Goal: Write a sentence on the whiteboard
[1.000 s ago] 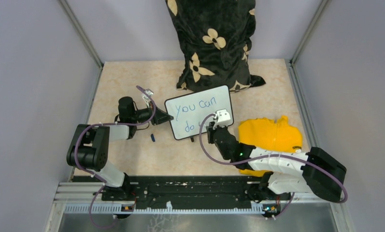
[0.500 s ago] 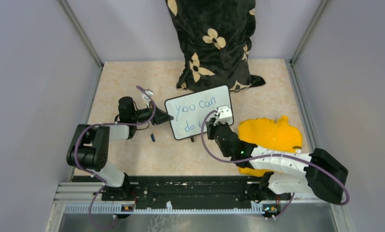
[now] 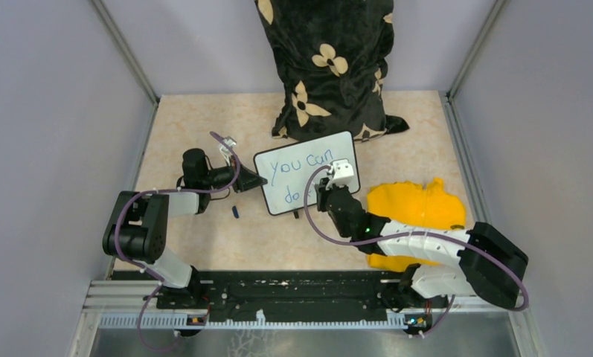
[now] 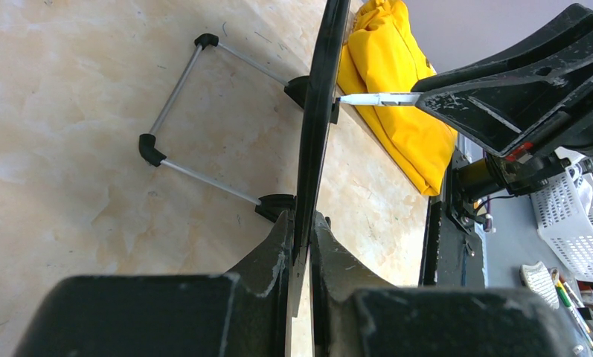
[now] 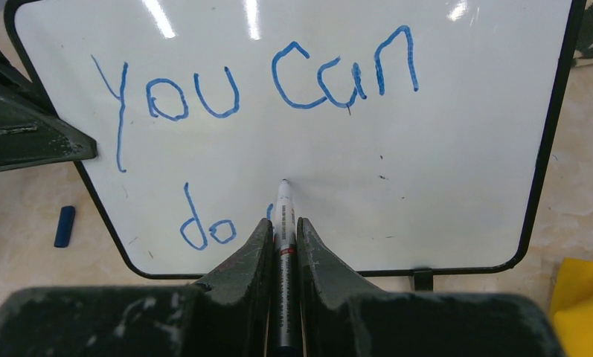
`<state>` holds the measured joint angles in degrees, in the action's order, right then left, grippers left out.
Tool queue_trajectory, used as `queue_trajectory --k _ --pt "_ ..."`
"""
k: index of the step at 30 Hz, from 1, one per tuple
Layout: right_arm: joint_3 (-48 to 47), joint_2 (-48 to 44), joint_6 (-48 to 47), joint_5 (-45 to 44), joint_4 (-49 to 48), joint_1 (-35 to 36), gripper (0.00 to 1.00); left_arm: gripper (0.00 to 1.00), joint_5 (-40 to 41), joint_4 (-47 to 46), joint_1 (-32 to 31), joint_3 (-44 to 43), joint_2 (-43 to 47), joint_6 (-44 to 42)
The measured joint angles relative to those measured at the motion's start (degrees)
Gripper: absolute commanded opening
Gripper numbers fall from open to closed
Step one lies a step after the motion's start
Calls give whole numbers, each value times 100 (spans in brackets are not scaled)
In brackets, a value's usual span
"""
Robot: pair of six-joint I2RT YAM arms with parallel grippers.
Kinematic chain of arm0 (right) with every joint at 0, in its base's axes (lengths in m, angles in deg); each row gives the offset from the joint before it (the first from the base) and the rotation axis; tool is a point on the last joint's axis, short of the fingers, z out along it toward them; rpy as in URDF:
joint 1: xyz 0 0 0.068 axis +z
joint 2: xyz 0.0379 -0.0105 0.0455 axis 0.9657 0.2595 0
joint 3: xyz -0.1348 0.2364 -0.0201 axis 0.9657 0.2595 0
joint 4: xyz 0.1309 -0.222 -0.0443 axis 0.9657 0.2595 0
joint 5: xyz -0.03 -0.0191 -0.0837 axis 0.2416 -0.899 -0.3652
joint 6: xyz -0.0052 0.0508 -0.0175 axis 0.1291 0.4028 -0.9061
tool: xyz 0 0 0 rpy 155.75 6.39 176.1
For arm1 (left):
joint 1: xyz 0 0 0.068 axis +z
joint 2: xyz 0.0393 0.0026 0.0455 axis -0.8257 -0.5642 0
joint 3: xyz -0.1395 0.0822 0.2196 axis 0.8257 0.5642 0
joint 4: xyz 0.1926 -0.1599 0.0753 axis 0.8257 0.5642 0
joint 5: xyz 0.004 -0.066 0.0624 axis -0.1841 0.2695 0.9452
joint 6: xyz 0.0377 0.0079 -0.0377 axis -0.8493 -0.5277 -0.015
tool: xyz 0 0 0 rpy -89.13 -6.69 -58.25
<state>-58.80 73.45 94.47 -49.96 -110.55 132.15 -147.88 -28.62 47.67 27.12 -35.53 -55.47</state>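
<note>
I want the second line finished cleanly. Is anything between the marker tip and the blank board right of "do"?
Nothing visible. The marker, shut in the right gripper, has its tip at or almost at the whiteboard just right of "do"; the surface beyond is blank. The left gripper clamps the board's left edge, well clear.

In the top view the right gripper [image 3: 321, 195] covers the whiteboard [image 3: 308, 152] at lower right, so the sentence [image 3: 302, 163] is hidden past "do". From the left wrist the board shows edge-on, face unseen. The marker [image 5: 284, 212] barrel is lost between the jaws.
</note>
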Motion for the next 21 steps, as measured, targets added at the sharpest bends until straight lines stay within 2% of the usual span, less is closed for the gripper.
queue_trajectory --k 21 --pt "90 92 162 44 -22 -76 0 13 7 39 -13 -11 0 -22"
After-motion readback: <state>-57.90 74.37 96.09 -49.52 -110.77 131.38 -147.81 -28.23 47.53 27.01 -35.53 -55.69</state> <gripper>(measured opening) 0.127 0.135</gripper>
